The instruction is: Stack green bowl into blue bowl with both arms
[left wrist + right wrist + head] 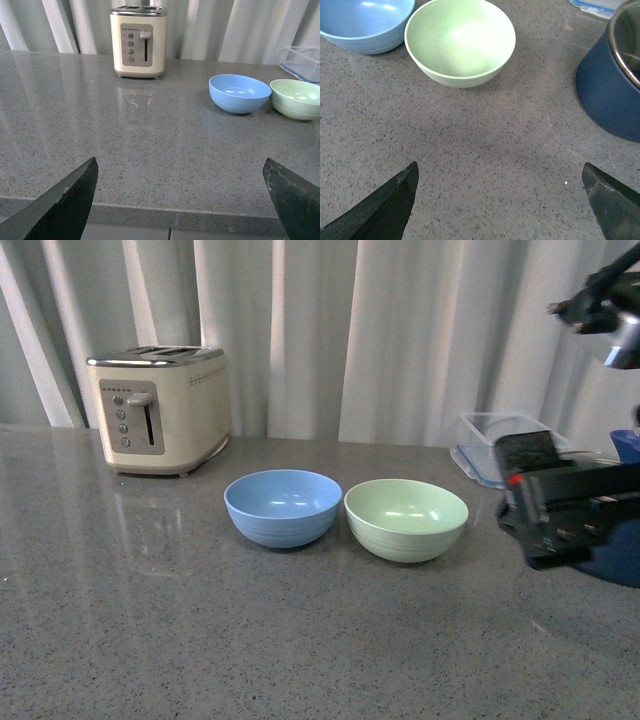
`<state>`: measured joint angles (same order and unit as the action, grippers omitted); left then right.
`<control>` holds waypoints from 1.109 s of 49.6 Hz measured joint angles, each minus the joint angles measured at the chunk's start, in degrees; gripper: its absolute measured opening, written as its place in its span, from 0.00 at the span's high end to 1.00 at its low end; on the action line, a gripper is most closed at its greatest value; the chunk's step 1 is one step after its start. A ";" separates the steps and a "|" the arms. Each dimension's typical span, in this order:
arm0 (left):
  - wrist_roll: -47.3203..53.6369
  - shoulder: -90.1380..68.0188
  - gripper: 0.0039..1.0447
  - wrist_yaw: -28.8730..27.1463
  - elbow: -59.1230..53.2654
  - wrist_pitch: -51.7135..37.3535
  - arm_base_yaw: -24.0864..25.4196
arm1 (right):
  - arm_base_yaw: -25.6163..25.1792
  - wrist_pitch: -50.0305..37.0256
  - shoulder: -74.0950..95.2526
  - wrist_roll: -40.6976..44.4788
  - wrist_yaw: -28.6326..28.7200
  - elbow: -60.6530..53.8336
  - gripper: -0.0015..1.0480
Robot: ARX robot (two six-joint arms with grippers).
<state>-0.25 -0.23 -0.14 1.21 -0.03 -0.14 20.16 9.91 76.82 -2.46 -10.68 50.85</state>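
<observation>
Two bowls sit side by side on the worktop (pixel 200 620): one blue bowl (pixel 283 506) and one green bowl (pixel 406 518) just to its right, both upright. One toaster (pixel 165 408) stands behind them. One navy pot (pixel 612 95) and one clear container (pixel 495 445) lie further right. The left end effector (pixel 180 164) and right end effector (pixel 500 167) both gape wide, gripping nothing.

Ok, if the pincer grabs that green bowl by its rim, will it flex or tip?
The green bowl looks like matte plastic, so probably light and stiff. Its base seems narrower than its rim, so a sideways push might tip it or slide it across the smooth counter.
</observation>
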 joint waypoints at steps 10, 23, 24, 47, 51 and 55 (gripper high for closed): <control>0.00 0.00 0.06 0.00 0.00 0.00 0.00 | 1.18 1.53 12.79 -5.42 -0.15 9.79 0.10; 0.00 0.00 0.06 0.00 0.00 0.00 0.00 | 0.11 1.22 26.93 -6.43 0.79 22.77 0.10; 0.00 0.00 0.06 0.00 0.00 0.00 0.00 | -0.13 1.25 27.63 -6.43 0.96 23.54 0.10; 0.02 0.00 0.06 0.00 0.00 0.00 0.00 | -6.19 5.09 43.52 -5.73 4.33 43.82 0.10; 0.02 0.00 0.06 0.00 0.00 0.00 0.00 | -7.02 5.40 44.30 -5.57 4.59 45.03 0.10; 0.02 0.00 0.06 0.00 0.00 0.00 0.00 | -7.98 5.49 44.78 -5.22 5.11 45.64 0.10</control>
<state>-0.23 -0.23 -0.14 1.21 -0.03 -0.14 12.19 15.40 121.60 -7.68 -5.56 96.49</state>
